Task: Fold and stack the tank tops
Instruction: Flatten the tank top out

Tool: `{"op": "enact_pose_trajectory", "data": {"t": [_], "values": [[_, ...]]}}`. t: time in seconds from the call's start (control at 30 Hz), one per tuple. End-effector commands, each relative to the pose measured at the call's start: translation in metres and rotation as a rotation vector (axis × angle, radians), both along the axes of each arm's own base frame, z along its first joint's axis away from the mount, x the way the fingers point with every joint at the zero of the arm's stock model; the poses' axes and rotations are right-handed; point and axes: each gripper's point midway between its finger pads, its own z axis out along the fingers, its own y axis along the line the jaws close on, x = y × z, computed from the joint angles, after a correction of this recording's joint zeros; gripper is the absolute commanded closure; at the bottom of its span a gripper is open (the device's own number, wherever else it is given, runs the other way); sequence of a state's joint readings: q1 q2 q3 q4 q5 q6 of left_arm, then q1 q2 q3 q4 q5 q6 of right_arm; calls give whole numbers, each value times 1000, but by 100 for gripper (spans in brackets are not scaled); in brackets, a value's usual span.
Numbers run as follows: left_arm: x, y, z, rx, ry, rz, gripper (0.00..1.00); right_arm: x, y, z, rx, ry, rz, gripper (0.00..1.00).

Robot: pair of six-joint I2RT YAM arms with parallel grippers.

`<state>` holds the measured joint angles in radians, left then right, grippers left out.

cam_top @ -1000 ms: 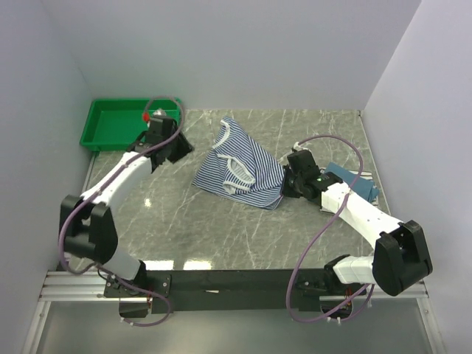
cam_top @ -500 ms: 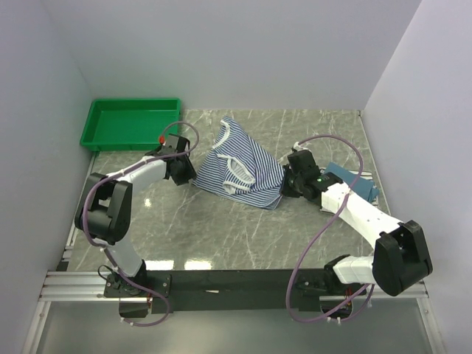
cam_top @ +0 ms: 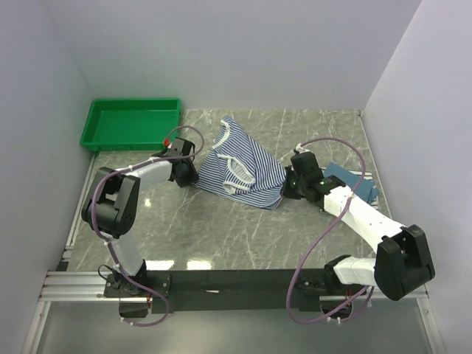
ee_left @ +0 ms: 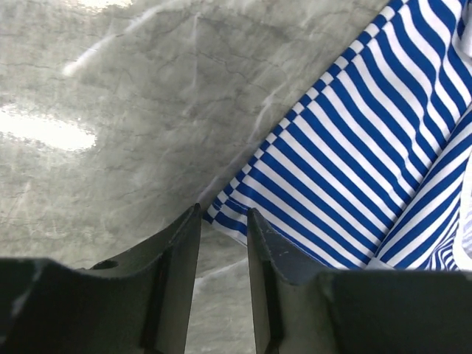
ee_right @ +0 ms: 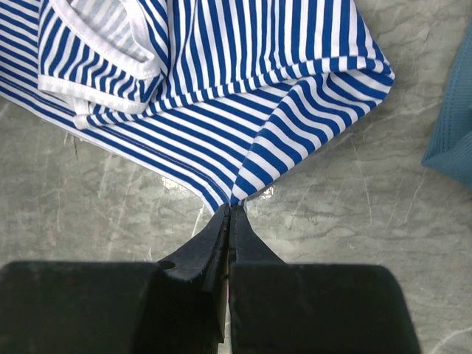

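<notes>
Glossy marble-look worktop (cam_top: 221, 243), hard and slick: risk of dragging rather than lifting. Soft blue-and-white striped tank top (cam_top: 254, 177) crumpled mid-worktop, white trim bunched; likely to fold crooked. Right jaws pinched closed on its very corner tip, prone to slipping off. Left jaws half open astride the opposite hem corner, nothing gripped

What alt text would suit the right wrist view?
The right end effector, shut, pinches a corner of the blue-and-white striped top, which lies rumpled on a grey marbled table. Part of a teal top shows at the right edge.
</notes>
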<state>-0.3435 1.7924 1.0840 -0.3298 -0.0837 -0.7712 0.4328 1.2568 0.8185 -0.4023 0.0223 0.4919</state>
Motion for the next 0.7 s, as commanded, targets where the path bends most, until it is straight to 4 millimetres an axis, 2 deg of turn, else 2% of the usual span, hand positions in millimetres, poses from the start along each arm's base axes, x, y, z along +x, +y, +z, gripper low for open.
{"op": "enact_pose_trajectory", "data": {"t": [0.0, 0.2, 0.3, 0.33, 0.43, 0.47, 0.5, 0.53, 0.57, 0.67], "values": [[3, 0, 1, 23, -28, -6, 63, 4, 0, 9, 19, -45, 3, 100], [3, 7, -6, 73, 0, 8, 77, 5, -1, 12, 22, -53, -1, 100], [5, 8, 3, 83, -11, 10, 99, 7, -3, 19, 25, -67, -8, 100], [8, 8, 13, 89, -23, 11, 99, 8, -5, 24, 27, -80, -11, 100], [22, 6, 68, 69, -136, 16, 100, 14, -9, 47, 35, -124, -28, 100], [21, 10, 95, 72, -177, 20, 100, 19, -11, 67, 54, -167, -38, 100], [22, 11, 114, 68, -208, 23, 100, 19, -12, 77, 64, -185, -37, 100], [28, 9, 147, 49, -275, 29, 100, 17, -12, 86, 76, -195, -33, 100], [29, 11, 171, 42, -318, 30, 100, 17, -14, 102, 90, -230, -37, 100], [14, 21, 277, -13, -522, 58, 100, 19, -22, 153, 122, -325, -57, 100]]}}
